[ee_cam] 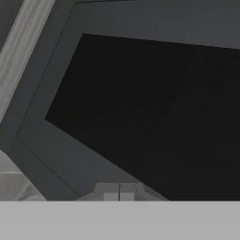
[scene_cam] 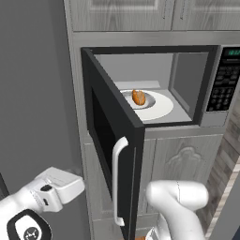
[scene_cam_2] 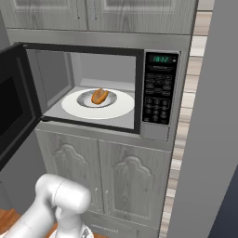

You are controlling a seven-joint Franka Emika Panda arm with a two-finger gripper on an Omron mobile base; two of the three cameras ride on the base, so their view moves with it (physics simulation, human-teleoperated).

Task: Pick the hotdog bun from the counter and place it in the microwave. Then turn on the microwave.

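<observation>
While my gripper (ee_cam: 119,196) hovers close to the dark window of the microwave door (scene_cam: 108,140), its fingertips look pressed together with nothing between them. The hotdog bun (scene_cam_2: 99,96) lies in a small bowl (scene_cam_2: 83,99) on the white turntable (scene_cam_2: 118,108) inside the open microwave (scene_cam_2: 116,56).

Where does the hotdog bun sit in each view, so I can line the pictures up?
Left base view: hotdog bun upper centre, on the white turntable inside the open microwave.
Right base view: bun left of centre, on the turntable.
Hand view: faces the door's dark window; no bun here.
Shared landmark: keypad.
</observation>
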